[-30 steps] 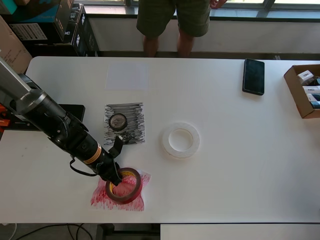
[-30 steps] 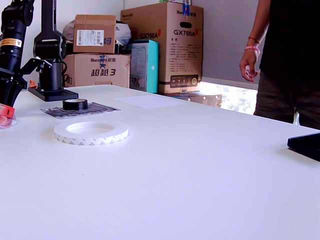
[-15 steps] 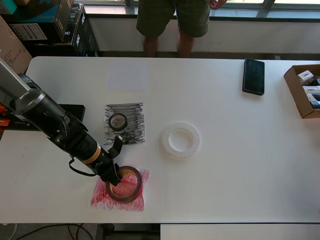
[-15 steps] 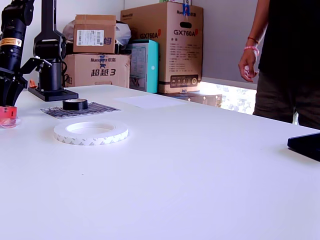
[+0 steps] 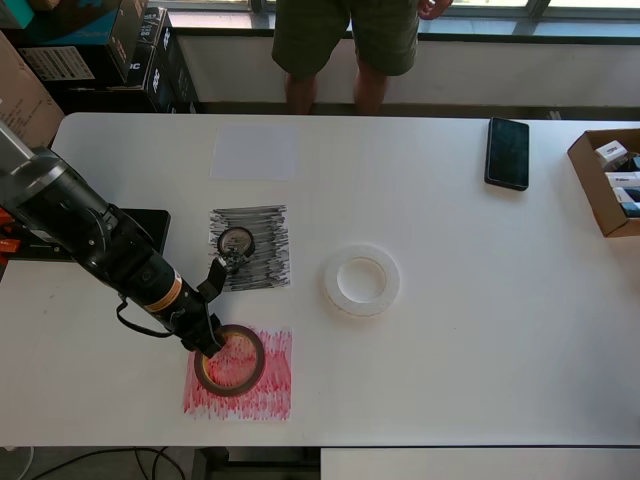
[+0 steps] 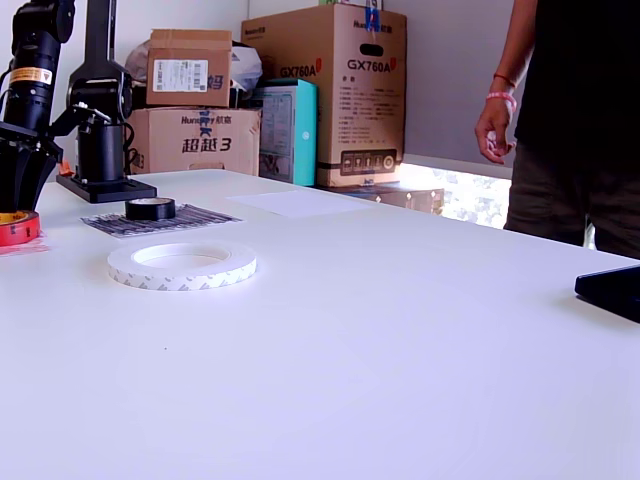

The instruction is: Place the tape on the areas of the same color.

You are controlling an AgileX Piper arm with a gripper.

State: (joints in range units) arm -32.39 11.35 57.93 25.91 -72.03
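The red roll [image 5: 247, 372] lies flat on the red-scribbled sheet [image 5: 270, 390] near the table's front edge; it also shows at the exterior view's left edge [image 6: 14, 228]. My gripper [image 5: 212, 308] is open. Its lower fingertip sits at the roll's upper-left rim and its other finger points toward the black roll [image 5: 236, 241]. The black roll rests on the black-scribbled sheet [image 5: 268, 258]. The white ring [image 5: 361, 252] lies on bare table to the overhead view's right of that sheet. The plain white sheet [image 5: 253, 153] lies behind them with nothing on it.
A black phone [image 5: 507, 152] lies at the back right in the overhead view. An open cardboard box [image 5: 597, 190] sits at the right edge. A person [image 5: 345, 40] stands behind the table. The arm's black base plate [image 5: 148, 222] is at the left, with cartons [image 6: 330, 90] beyond.
The red roll has gone from tilted to lying flat, and the crumpled red sheet has flattened. My gripper has shifted left and back in the overhead view, off the roll's core.
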